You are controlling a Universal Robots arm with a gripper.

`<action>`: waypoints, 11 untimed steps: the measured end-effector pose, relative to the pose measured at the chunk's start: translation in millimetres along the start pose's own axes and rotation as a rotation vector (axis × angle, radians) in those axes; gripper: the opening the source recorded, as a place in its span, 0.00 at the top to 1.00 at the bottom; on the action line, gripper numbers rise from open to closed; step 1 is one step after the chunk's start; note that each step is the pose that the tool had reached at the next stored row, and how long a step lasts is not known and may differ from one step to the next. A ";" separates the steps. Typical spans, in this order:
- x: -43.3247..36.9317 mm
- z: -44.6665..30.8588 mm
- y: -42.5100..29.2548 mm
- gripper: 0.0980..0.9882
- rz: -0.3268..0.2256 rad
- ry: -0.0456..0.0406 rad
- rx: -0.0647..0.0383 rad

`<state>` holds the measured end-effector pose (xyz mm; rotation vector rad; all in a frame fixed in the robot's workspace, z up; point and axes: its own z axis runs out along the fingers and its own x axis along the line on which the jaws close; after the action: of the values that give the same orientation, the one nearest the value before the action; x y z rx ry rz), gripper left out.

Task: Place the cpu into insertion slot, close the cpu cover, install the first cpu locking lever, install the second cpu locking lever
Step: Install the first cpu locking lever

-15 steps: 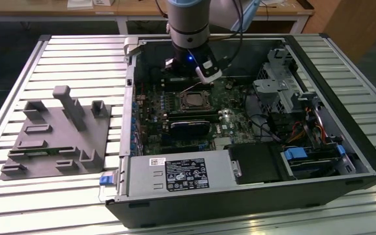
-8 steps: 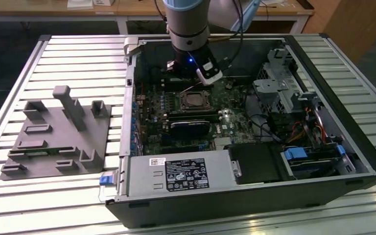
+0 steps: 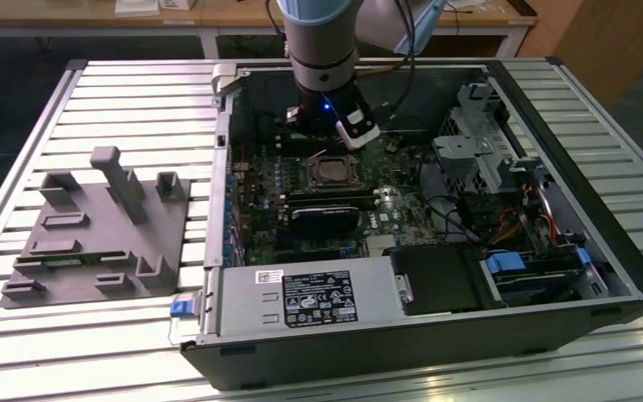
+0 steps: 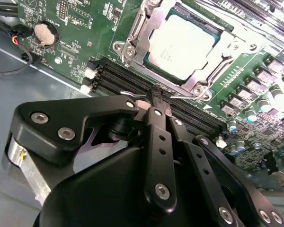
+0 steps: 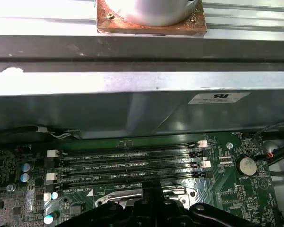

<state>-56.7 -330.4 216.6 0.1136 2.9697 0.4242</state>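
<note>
In the second wrist view the cpu [image 4: 182,45] sits under the cpu cover [image 4: 137,33]. My gripper [image 4: 157,100] looks closed, its fingertip contact hidden.

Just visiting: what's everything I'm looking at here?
table: one, silvery slats, under everything.
case: one, black, open, on table.
fixture: one, grey, exterior view's left of case.
board: one, green, inside case.
slot: one, silver-rimmed, mid-board.
cpu: one, silvery, in slot.
cover: one, silvery, flat around cpu.
memory slots: more than four, black, on both sides of cover.
battery: one, silver, on board.
power supply: one, silvery, inside case.
arm: one, blue-grey, reaching into case.
gripper: one, black, at cover's edge.
</note>
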 end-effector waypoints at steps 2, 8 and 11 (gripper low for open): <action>-1.6 0.7 1.2 0.99 0.000 -0.0001 0.000; -3.7 1.4 2.4 0.99 0.000 -0.0001 0.001; -3.6 2.3 2.2 0.99 -0.003 -0.0102 0.003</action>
<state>-52.6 -328.0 215.5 0.1115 2.9603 0.4169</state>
